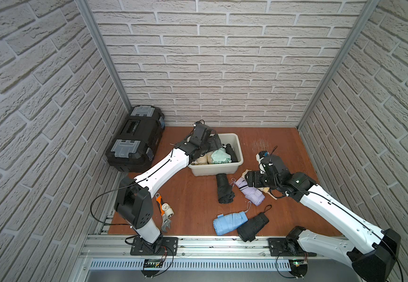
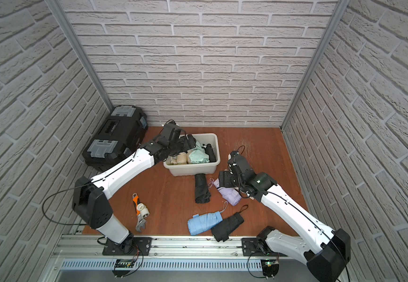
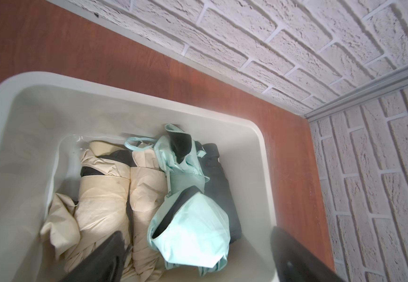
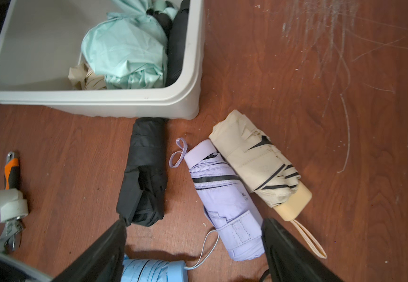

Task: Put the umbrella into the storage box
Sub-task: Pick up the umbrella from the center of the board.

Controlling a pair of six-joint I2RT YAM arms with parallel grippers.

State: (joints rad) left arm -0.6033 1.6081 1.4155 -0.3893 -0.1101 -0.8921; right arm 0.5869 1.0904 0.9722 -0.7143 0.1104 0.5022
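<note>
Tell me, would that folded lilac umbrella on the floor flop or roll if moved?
The folded lilac fabric umbrella, strapped shut by its tab, would probably lift as one firm bundle. Its flattish sides suggest sliding rather than rolling. Its wrist loop would likely dangle.

Whitish brick-pattern walls on three sides, joined by grey metal corner posts. Reddish-brown wood-grain floor, with pale scratches toward the right wall. Aluminium rail and slotted grille along the front. Soft, even light.
</note>
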